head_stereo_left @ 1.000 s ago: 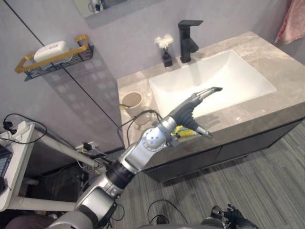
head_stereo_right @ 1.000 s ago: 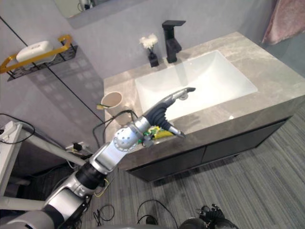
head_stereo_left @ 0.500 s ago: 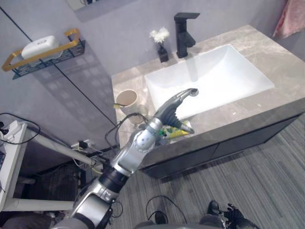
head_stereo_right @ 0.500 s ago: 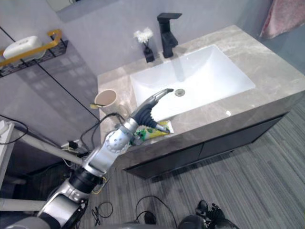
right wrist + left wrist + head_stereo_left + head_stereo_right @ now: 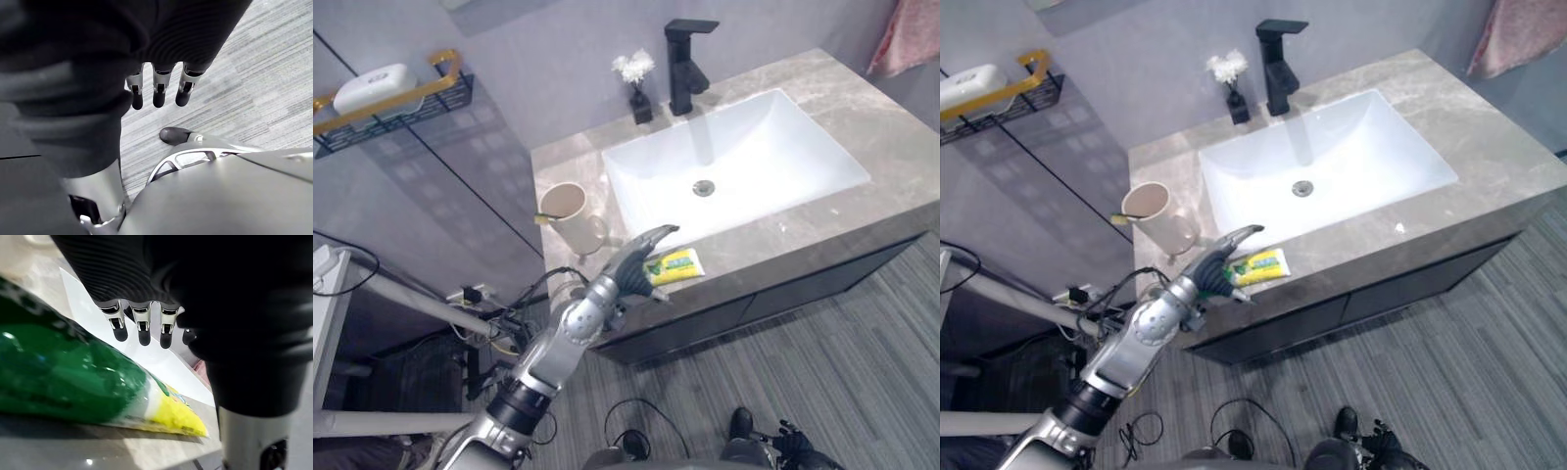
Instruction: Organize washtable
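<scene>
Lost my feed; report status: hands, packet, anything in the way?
Left hand open, beside packet, not gripping. Right hand open, hanging over floor. Packet flat on counter front, by sink. Cup close by, not blocking.

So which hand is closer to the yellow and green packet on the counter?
Left. The left hand is right at the packet on the counter's front edge, fingers reaching past it toward the basin. The right hand hangs over the floor, away from the counter.

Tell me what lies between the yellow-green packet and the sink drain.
Nothing loose: between packet and drain there is bare counter, then the white basin, as both eye views show.
</scene>
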You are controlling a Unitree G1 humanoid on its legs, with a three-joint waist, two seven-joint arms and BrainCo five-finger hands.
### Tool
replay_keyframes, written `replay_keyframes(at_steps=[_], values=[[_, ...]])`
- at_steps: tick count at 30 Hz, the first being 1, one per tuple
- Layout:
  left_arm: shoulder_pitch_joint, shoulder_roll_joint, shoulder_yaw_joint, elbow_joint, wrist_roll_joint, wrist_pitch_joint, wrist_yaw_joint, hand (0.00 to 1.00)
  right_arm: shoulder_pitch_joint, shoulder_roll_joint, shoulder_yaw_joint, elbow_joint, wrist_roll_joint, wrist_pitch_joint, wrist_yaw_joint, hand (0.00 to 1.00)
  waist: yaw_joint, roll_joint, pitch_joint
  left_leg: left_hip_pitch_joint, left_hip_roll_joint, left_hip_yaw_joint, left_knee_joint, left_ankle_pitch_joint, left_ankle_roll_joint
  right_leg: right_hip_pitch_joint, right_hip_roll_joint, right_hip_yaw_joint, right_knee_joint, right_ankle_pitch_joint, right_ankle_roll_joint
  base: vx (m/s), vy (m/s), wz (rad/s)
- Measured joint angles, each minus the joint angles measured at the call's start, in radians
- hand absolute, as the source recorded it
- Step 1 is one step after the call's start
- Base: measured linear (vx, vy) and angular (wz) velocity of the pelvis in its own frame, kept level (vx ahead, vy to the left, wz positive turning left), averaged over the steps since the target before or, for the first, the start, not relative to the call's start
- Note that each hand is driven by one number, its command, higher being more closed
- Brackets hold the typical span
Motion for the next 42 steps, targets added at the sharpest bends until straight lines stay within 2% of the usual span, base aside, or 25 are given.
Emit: replay_keyframes(at_steps=[4,18,19,27,31,37,39,42], values=[[0.031,0.001,0.033,0.000,0.029,0.000,0.005,0.00,0.006,0.000,0.023,-0.033,0.000,-0.002,0.000,0.00,-0.002,-0.001,0.010,-0.001,0.003,0.000,0.000,-0.004,-0.006,0.000,0.003,0.000,-0.003,0.001,0.001,0.02,-0.005,-0.01],[0.047,-0.003,0.048,0.003,0.107,-0.003,0.051,0.00,0.006,-0.001,0.038,-0.044,-0.002,-0.004,0.000,0.00,0.002,-0.003,0.017,-0.004,0.019,0.004,0.022,-0.025,-0.012,0.000,0.016,0.008,-0.003,-0.004,-0.007,0.01,-0.007,-0.02],[0.050,-0.003,0.048,0.003,0.108,-0.003,0.054,1.00,0.006,-0.001,0.039,-0.047,-0.002,-0.004,0.000,0.00,0.003,-0.003,0.017,-0.004,0.020,0.005,0.023,-0.026,-0.013,0.000,0.017,0.008,-0.003,-0.004,-0.007,0.00,0.000,0.00],[0.052,-0.013,0.083,0.005,0.176,-0.011,0.104,1.00,0.009,-0.003,0.059,-0.074,-0.001,-0.006,-0.001,0.00,0.002,0.001,0.024,-0.004,0.029,0.007,0.025,-0.027,-0.016,-0.002,0.026,0.012,-0.004,-0.005,-0.008,0.00,0.000,0.00],[0.046,-0.013,0.081,0.033,0.242,-0.052,0.138,1.00,0.007,-0.008,0.069,-0.077,-0.001,-0.007,-0.003,0.00,0.003,0.001,0.028,-0.006,0.030,0.008,0.026,-0.029,-0.019,-0.005,0.028,0.014,-0.005,-0.005,-0.008,0.00,0.000,0.00],[0.002,0.023,0.043,0.085,0.402,-0.126,0.223,1.00,0.004,-0.014,0.098,-0.108,-0.001,-0.040,-0.013,0.00,0.004,0.000,0.047,-0.027,0.032,0.006,0.038,-0.030,-0.020,-0.023,0.028,0.017,-0.002,-0.004,-0.009,0.00,0.000,0.00],[-0.017,0.053,0.024,0.099,0.426,-0.149,0.242,1.00,0.003,-0.017,0.108,-0.113,0.000,-0.046,-0.030,0.00,0.002,-0.003,0.054,-0.031,0.032,0.006,0.040,-0.032,-0.022,-0.028,0.028,0.020,0.000,-0.004,-0.009,0.00,-0.012,-0.05],[-0.017,0.078,0.018,0.098,0.431,-0.180,0.252,1.00,0.003,-0.025,0.114,-0.113,0.001,-0.053,-0.047,0.00,0.001,0.010,0.060,-0.042,0.037,0.006,0.062,-0.047,-0.024,-0.037,0.030,0.031,0.004,-0.004,-0.009,0.01,-0.007,-0.10]])
